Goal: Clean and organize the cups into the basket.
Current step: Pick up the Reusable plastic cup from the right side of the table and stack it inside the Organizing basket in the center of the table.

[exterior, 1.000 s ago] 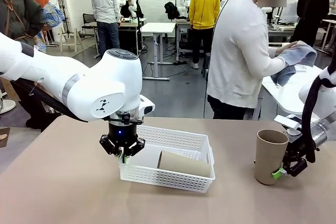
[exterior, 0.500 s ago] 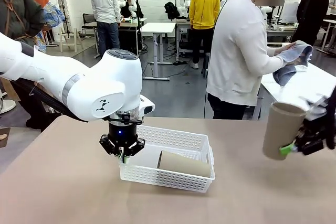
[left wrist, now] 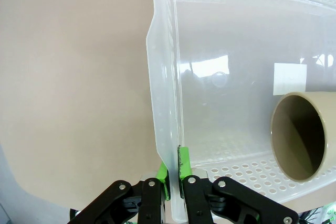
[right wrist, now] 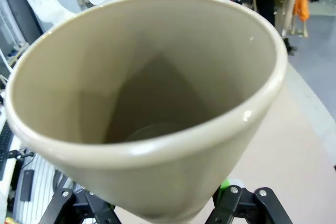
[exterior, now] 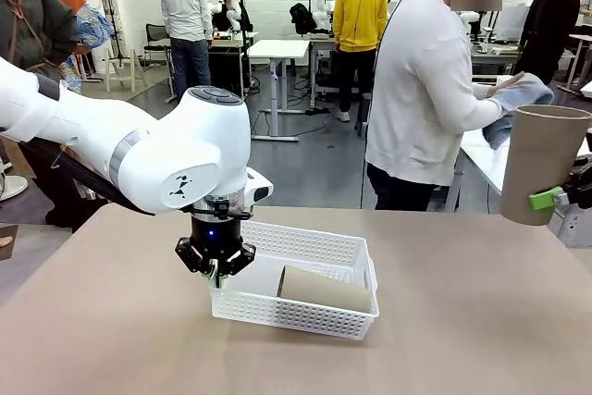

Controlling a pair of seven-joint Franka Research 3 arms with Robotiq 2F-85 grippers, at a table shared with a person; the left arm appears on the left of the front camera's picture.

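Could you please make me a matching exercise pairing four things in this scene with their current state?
1 left hand
2 right hand
3 basket
4 grey cloth

A contains the lying cup
B in the grasp of the person
C clamped on the basket's rim
D gripping the raised cup off the table

Pairs: 1-C, 2-D, 3-A, 4-B

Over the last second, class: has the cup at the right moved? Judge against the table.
Yes. The tan cup, gripped by the right end effector, rose off the table and shifted right, toward the frame's edge.
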